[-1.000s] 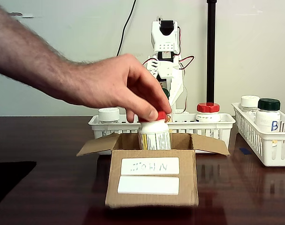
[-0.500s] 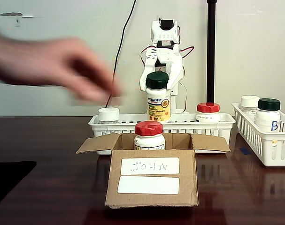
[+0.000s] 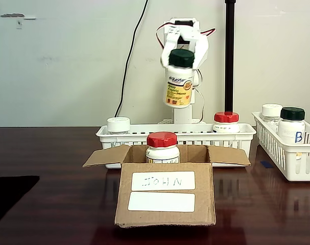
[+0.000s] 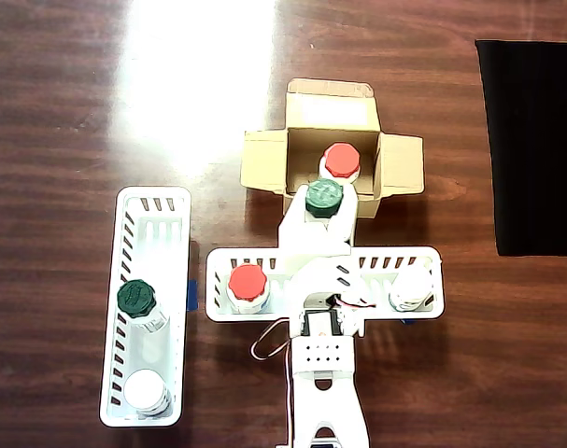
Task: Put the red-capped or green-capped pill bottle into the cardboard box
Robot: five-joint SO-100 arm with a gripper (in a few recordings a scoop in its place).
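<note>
Nearest the fixed camera, the cardboard box [image 3: 165,191] stands flaps open with a red-capped bottle [image 3: 162,147] already upright inside. Just behind the box, a long white basket [image 3: 106,135] holds a white-capped bottle [image 3: 118,124] and another red-capped one [image 3: 226,121]. Above and behind the box, the gripper [image 3: 182,51] clamps the pill bottle [image 3: 179,79] by its ribbed green cap. The bottle looks light, rigid and smooth-walled; the ribbed cap seems the surest hold.
</note>
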